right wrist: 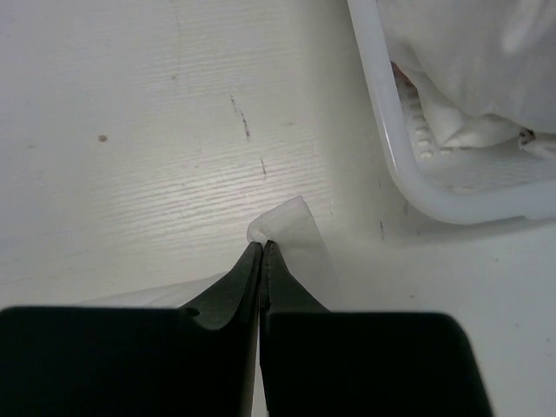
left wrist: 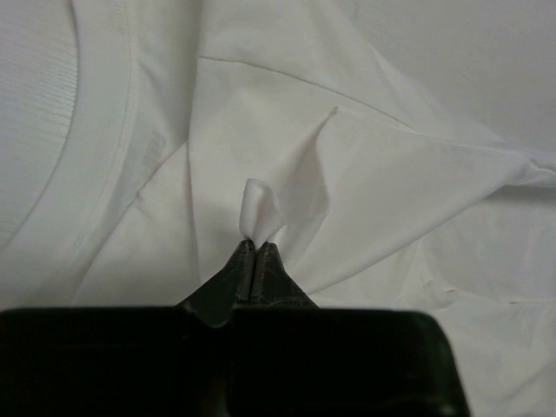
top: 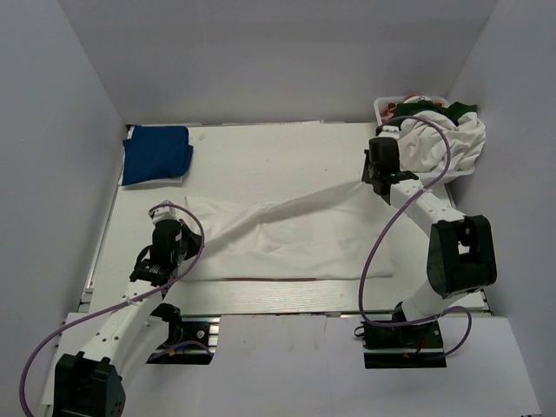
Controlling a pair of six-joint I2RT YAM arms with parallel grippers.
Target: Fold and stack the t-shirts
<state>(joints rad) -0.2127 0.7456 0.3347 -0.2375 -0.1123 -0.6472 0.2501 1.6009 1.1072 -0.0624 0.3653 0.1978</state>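
Observation:
A large white t-shirt [top: 287, 239] lies spread on the table, one part pulled taut in a ridge from lower left to upper right. My left gripper [top: 163, 233] is shut on a pinch of its cloth [left wrist: 261, 208] near the collar [left wrist: 95, 174]. My right gripper [top: 375, 180] is shut on a corner of the same shirt [right wrist: 287, 228], lifted a little off the table near the basket. A folded royal-blue t-shirt [top: 156, 155] lies at the far left. More tees, white [top: 434, 143] and dark green [top: 456, 110], are heaped in the basket.
The white plastic lattice basket [top: 382, 109] stands at the far right corner; its rim [right wrist: 391, 165] is just right of my right fingertips. A thin red line [top: 261, 280] shows along the shirt's near edge. Grey walls surround the table.

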